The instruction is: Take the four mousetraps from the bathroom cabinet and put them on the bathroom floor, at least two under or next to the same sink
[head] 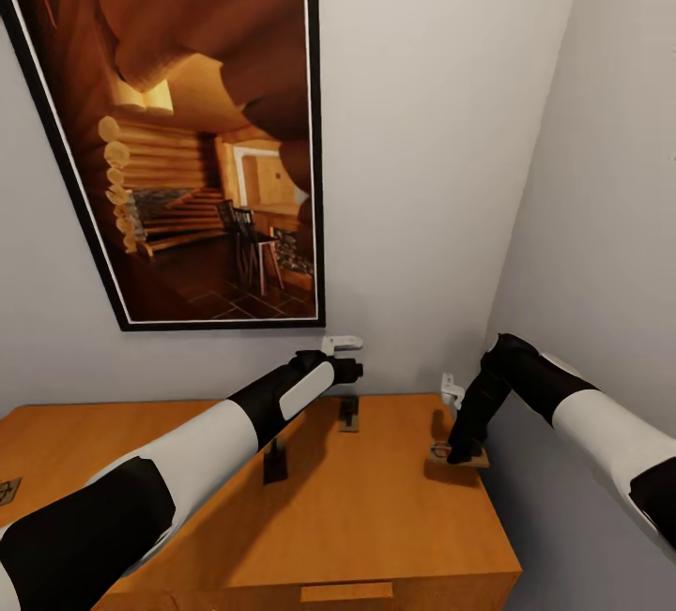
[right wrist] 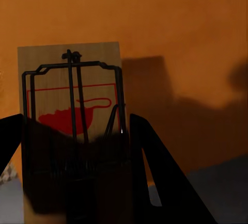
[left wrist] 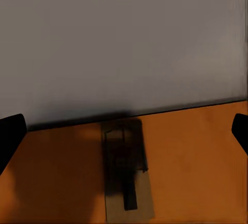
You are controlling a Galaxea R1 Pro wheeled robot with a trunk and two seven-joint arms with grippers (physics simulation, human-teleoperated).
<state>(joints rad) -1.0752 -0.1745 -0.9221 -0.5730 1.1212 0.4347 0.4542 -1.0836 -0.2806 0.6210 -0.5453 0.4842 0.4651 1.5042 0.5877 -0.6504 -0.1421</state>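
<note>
In the head view the cabinet (head: 376,517) fills the lower part of the frame, its flat orange-brown worktop running back to a pale wall with a large framed picture (head: 188,142) in the upper left. The right tool (head: 460,454) is down at the worktop's right edge, lower right of centre, its dark fingers straddling a mousetrap (head: 474,456) held raised just above the surface. In the right wrist view that mousetrap (right wrist: 72,110) sits between the two fingers, which look close against its board; I judge them gripping it.

A second mousetrap (head: 349,414) lies near the back of the worktop, centre of the frame, below the left forearm. The left wrist view looks down on it (left wrist: 126,182), with the left tool's (left wrist: 126,131) fingertips (left wrist: 10,136) far apart at the frame's two sides, so it is spread wide and holding nothing. A third trap (head: 7,491) shows at the far left edge.

The risks from here: the right-hand trap is already off the worktop in the right tool and could be dropped. A thin flat board gripped by its edges could also pivot or slip while lifted. The right elbow is close to the side wall, which could cramp the lift.
</note>
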